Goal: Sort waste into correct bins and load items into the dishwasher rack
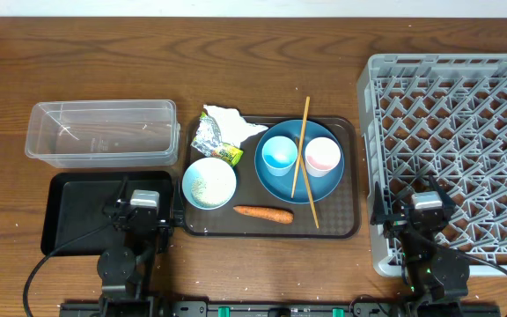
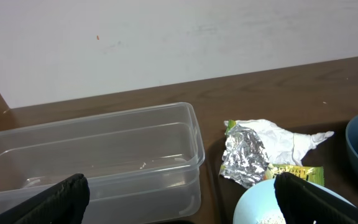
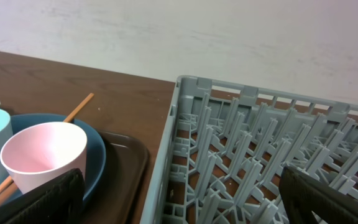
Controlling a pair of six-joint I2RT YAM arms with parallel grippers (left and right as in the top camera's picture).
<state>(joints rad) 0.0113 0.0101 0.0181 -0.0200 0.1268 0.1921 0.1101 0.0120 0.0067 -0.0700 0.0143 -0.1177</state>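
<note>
L gripper & R gripper are hovering wide open, empty, one parked near the tub, one over the rack. The tray is waiting, unsorted.

Light blue cup, white-pink cup and chopsticks rest on blue plate.

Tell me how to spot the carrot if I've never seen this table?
Find the big grey rack on the right, then the brown tray just left of it. Along the tray's edge nearest the robot arms, in front of the little bowl and the blue plate, lies the carrot. It is the only orange thing there, small, thin and lying flat by itself.
</note>
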